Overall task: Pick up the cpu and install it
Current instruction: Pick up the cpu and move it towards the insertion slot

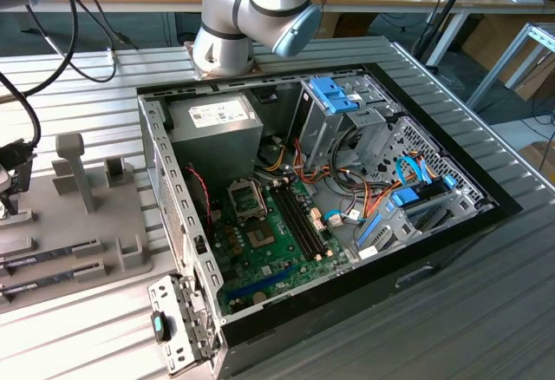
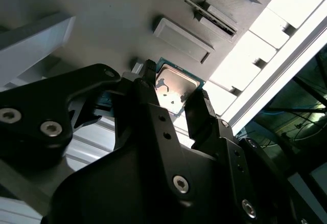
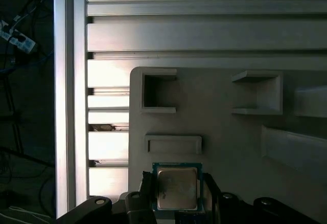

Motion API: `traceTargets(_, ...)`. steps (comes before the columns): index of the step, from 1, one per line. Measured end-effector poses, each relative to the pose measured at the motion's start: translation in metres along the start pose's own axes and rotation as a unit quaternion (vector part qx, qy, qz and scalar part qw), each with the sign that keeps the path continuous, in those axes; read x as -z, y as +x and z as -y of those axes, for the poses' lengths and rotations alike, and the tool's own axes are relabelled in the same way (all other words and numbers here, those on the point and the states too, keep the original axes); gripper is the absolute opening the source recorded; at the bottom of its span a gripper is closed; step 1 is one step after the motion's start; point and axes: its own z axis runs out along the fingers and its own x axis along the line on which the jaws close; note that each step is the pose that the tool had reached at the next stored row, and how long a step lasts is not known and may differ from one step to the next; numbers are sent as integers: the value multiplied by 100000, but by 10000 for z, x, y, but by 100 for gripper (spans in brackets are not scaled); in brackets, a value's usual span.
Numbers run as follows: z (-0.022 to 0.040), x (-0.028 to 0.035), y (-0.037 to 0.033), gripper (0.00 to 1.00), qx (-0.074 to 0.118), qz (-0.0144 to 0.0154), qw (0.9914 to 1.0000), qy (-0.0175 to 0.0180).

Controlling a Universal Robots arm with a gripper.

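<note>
The gripper (image 3: 178, 184) is sitting low over the grey tray (image 3: 235, 147), and the cpu (image 3: 177, 188) is lying directly between its fingers (image 3: 147, 193), right at the tips rather than off to either side. In both wrist views the two black fingers are standing against opposite edges of the chip with no gap showing, so the gripper appears to be clamping the cpu by its green rim. The silver top is facing up toward the cameras. The chip is looking flat and level, held in the air clear above the tray. Being square, it is offering no long axis, and its sides are running parallel to the finger faces, so the grip is looking square-on and not skewed. A low ridge (image 3: 173, 144) moulded into the tray is lying just beside the chip's free edge, ahead of the fingertips and apart from them. In the exterior view the tray (image 1: 121, 211) is sitting at the exterior view's left of the open case (image 1: 165, 180), while the socket (image 1: 245, 198) is waiting on the board (image 1: 269, 245) inside it, well apart from the tray toward the exterior view's right, with the case wall standing between the two.
</note>
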Motion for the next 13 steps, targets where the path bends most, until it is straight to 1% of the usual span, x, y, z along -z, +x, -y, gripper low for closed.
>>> traceTargets(10, 0, 57, -1, 47, 0, 5, 100000, -1)
traceTargets(13, 0, 94, -1, 47, -3, 6, 100000, -3)
